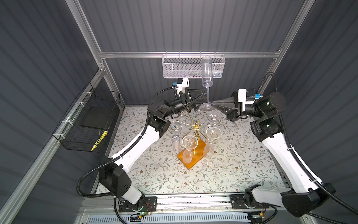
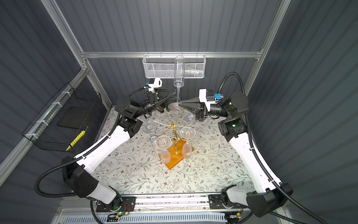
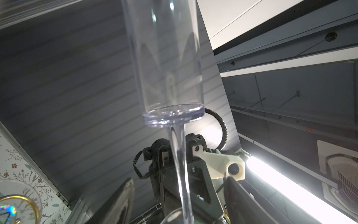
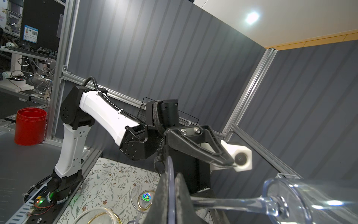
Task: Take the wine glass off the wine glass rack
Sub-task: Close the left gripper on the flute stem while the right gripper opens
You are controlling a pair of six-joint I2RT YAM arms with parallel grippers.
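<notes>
While one wine glass [image 1: 206, 71] aloft, four on the rack [image 1: 192, 163]

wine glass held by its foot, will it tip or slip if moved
Likely top-heavy: the wine glass has a tall bowl above a thin stem, and the right gripper pinches only its foot edge, so it may tilt. Clear smooth surface looks slippery. The open left gripper flanking the stem could steady it.
</notes>
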